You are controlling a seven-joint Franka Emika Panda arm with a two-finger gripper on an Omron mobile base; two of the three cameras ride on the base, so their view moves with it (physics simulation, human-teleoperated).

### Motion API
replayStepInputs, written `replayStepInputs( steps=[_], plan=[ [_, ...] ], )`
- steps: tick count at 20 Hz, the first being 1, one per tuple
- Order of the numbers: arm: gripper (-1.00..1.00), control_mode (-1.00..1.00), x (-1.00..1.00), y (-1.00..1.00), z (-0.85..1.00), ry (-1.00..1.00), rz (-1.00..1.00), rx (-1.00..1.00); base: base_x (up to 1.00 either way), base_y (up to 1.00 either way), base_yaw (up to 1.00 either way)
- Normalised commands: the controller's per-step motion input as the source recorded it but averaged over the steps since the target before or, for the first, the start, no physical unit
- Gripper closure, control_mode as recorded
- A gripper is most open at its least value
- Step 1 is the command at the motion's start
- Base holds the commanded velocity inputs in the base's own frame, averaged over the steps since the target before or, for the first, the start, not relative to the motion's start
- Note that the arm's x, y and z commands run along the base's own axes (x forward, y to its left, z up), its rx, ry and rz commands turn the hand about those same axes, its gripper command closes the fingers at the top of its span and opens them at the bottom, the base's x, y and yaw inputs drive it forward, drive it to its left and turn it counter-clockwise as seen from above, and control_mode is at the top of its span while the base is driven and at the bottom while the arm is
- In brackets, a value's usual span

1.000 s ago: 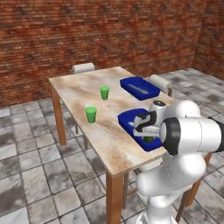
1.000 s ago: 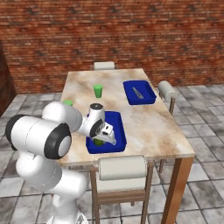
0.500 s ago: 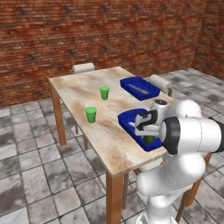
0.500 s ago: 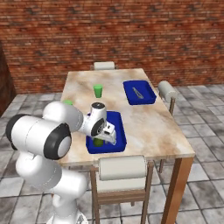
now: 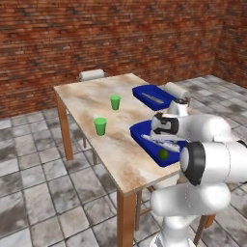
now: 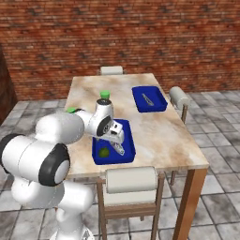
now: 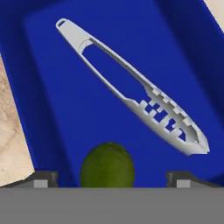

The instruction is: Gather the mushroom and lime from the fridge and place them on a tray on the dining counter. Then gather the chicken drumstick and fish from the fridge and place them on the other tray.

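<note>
The lime [image 7: 107, 166] lies loose on the floor of the near blue tray [image 7: 52, 109], beside a pair of white tongs [image 7: 140, 100]. My gripper [image 7: 111, 179] hovers just over the lime, open, with its fingertips [image 7: 41, 178] wide apart on either side and not touching it. From the base views the gripper [image 5: 163, 144] [image 6: 110, 142] points down into that tray [image 5: 140, 130] [image 6: 112, 160], with the lime [image 5: 163, 154] [image 6: 104, 152] at the tray's near end. The other tray [image 5: 144, 91] [image 6: 149, 98] sits farther along the dining counter [image 5: 91, 96] [image 6: 159, 131]. Mushroom, chicken drumstick, fish and fridge are out of view.
Two green cups [image 5: 115, 102] [image 5: 100, 126] stand on the counter left of the trays. The far tray holds another pair of tongs [image 6: 147, 99]. Chairs [image 6: 131, 180] [image 5: 174, 90] [image 5: 91, 75] are tucked in at the near side, right side and far end.
The fingers have spread wider and let go of the lime, which now rests in the near tray. The arm has lifted the gripper.
</note>
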Motion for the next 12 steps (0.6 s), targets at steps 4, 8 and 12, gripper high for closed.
replayStepInputs(
  steps=[4, 8, 12],
  plan=[
    [-1.00, -1.00, -0.81, 0.00, 0.76, -0.02, 0.00, 0.00, 0.00, 0.00, 0.00],
    [-1.00, -1.00, -0.95, 0.00, 0.45, -0.01, 0.00, 0.00, 0.00, 0.00, 0.00],
    [-1.00, -1.00, -0.76, 0.00, 0.33, 0.00, 0.00, 0.00, 0.00, 0.00, 0.00]
  ],
)
